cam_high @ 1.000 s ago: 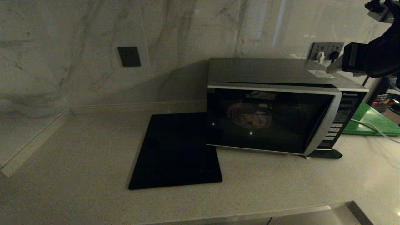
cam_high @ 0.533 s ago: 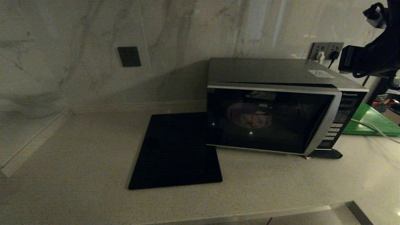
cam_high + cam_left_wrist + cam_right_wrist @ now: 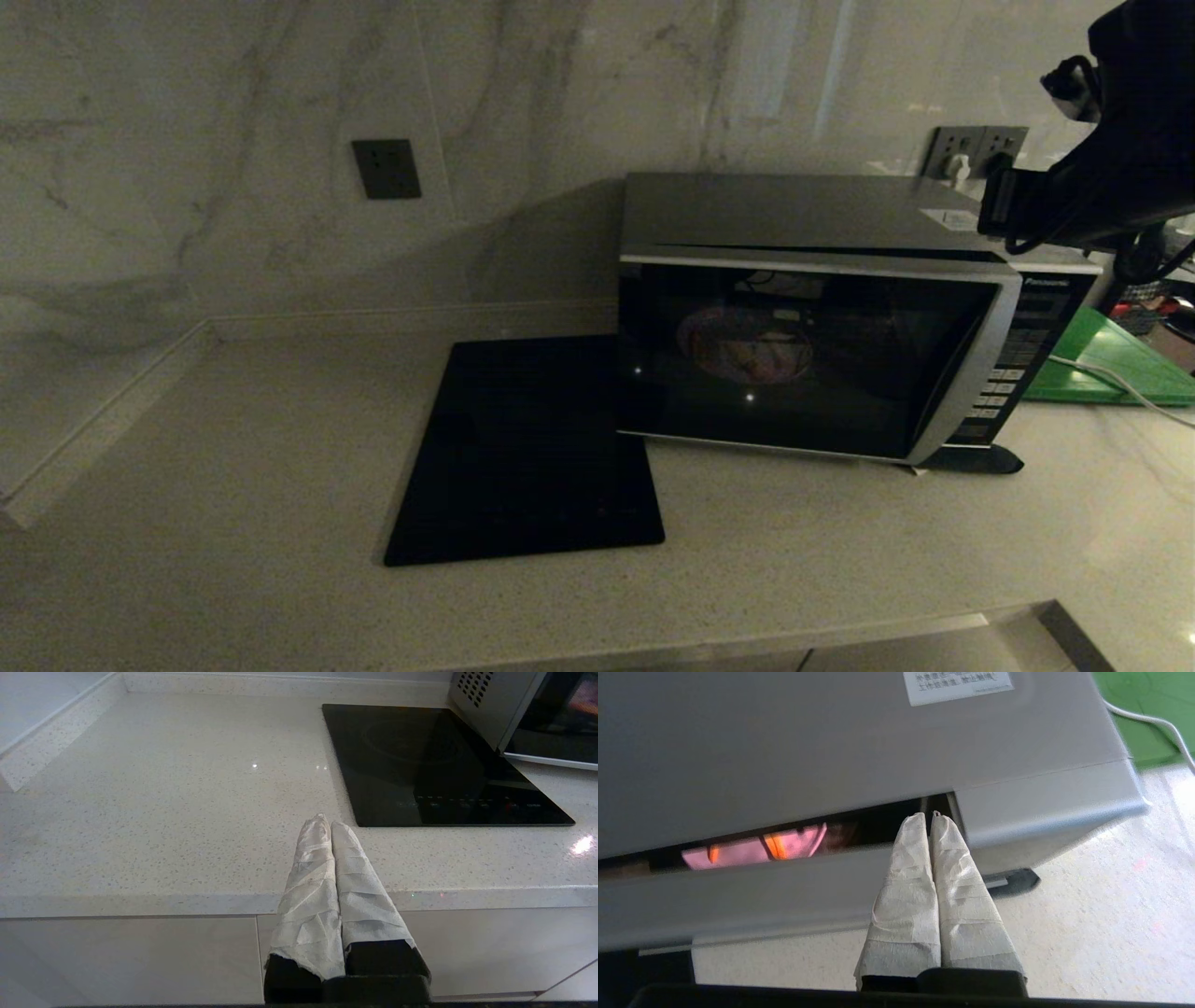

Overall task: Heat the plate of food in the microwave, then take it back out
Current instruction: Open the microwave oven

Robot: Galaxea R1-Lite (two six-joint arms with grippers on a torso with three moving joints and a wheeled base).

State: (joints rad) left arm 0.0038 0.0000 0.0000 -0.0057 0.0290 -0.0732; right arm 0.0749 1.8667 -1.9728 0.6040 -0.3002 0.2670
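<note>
**Loaded, door ajar, removal yet to come**

Inside the large boxy black-and-silver microwave (image 3: 803, 210): the small round light-purple plate of orange-tan food sticks (image 3: 747, 347), dim behind the dark glass door. So, loading done. No telling from here whether heating is over or not yet begun. Door not flush with the body: a thin dark wedge open along its top edge. Left to do, judging by this: either shutting and running the oven, or swinging the door wide; in both cases lifting the plate back out onto the pale speckled stone counter (image 3: 233, 448).

Right gripper (image 3: 927, 816): both white-wrapped fingers pressed together, gripping nothing, tips at the top of the door gap beside the silver control-panel end. Probably about to work that door, though impossible to say which way. Left gripper (image 3: 327, 823): likewise pinched shut and empty, parked over the counter's front edge, near the flat black glass slab (image 3: 434, 765).

From the head view alone: the whole layout, with the slab just left of the oven, the flat green board (image 3: 1111, 359) to its right, and the button keypad (image 3: 1004, 383). Nothing there of the right fingers, hidden behind the dark arm above the oven's corner.

From the right wrist view alone: fingertips against the gap, and through it the plate's pink rim and orange sticks, brightly lit. From the left wrist view alone: the idle gripper and the oven's vented side wall.
</note>
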